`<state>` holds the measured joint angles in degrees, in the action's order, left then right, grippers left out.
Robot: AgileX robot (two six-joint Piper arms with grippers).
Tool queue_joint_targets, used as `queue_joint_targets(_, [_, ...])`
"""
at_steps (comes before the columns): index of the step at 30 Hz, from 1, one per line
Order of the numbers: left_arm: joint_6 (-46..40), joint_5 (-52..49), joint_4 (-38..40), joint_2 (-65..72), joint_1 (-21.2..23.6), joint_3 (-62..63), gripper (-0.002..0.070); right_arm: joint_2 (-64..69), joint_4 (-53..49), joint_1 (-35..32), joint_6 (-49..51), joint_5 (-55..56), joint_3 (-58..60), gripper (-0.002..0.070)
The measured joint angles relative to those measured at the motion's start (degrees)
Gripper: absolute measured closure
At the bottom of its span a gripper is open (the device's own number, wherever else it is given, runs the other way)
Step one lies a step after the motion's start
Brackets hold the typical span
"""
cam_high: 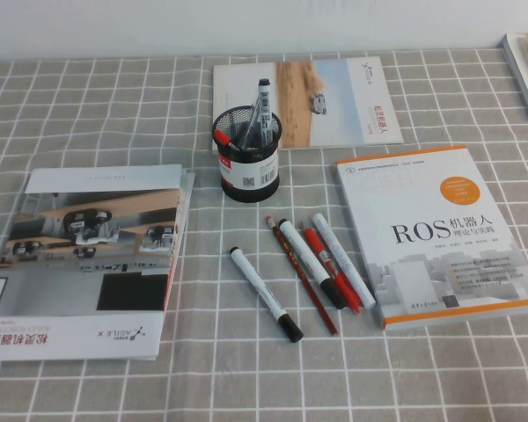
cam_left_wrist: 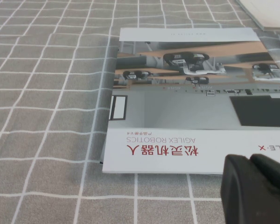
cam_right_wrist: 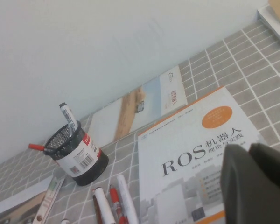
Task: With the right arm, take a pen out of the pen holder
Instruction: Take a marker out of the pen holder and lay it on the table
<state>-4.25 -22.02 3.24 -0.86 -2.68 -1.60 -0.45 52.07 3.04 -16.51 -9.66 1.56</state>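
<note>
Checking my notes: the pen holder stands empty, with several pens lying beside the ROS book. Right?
No: the high view shows pens standing in the pen holder. The rest holds. The right hand, shut, sits near the book, the left hand near the brochure.

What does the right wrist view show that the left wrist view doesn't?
Only the right wrist view shows the mesh pen holder with pens standing in it, the loose pens on the cloth, the ROS book, a brochure by the wall, and the shut right gripper in the foreground over the book's corner. Only the left wrist view shows the AgileX booklet cover up close, with the left gripper beside its titled edge. Both show the grey checked tablecloth.
</note>
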Motion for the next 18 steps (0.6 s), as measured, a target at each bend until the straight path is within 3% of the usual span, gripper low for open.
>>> queue_joint_targets(18, [0.0,0.0,0.0,0.0,0.0,0.0,0.0680,0.0,3.0,0.0,0.0,1.7,0.0,0.0688])
